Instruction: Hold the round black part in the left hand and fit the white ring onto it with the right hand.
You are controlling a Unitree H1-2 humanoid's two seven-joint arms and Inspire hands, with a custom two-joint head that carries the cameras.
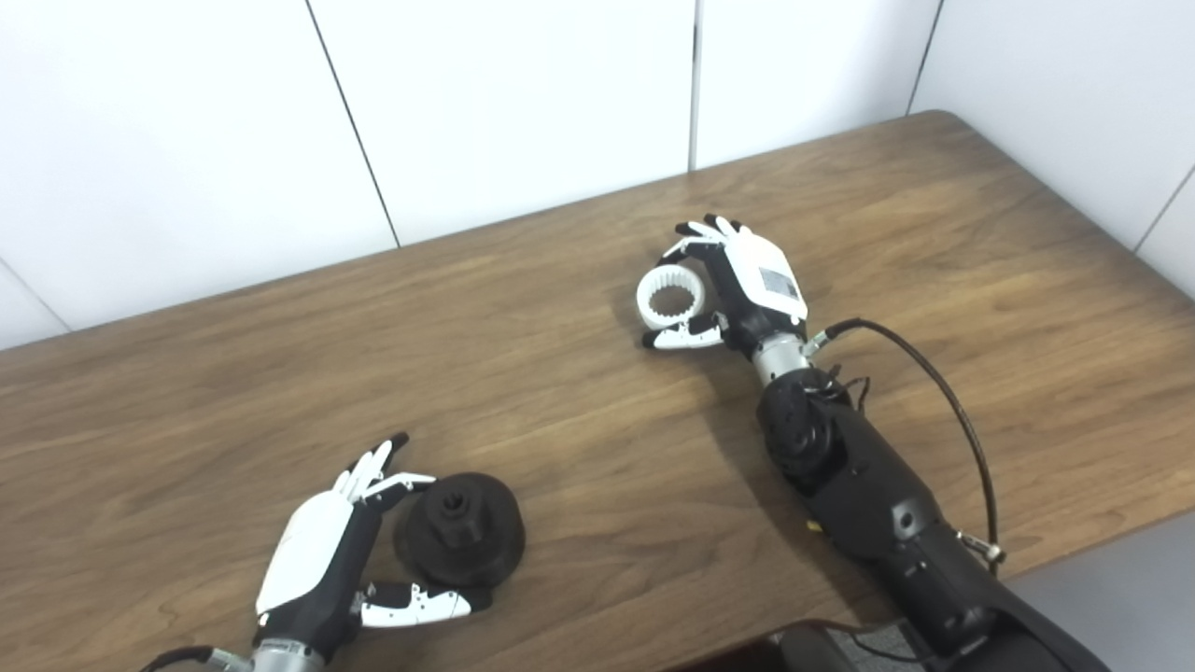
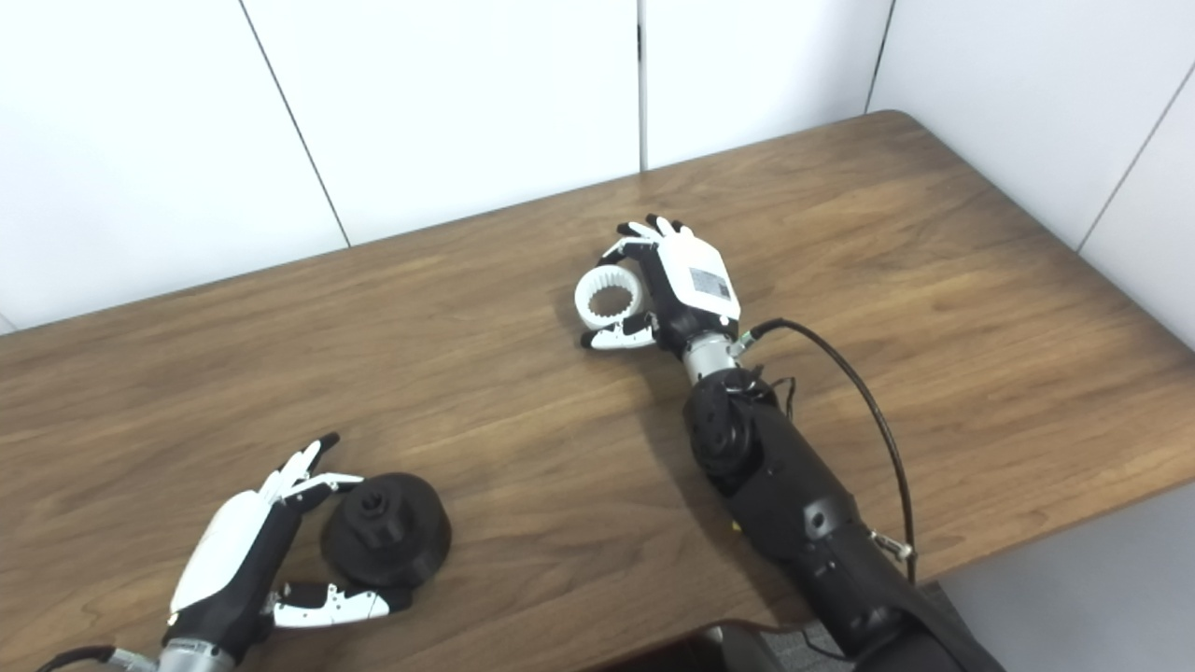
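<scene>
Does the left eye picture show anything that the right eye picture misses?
Both views show a wall seam at their far right edge. Only the right eye view shows more bare table right of the arm. Both share the rest: the left hand open around the round black part, and the right hand cupping the white ring, which is held just above the wood.
</scene>
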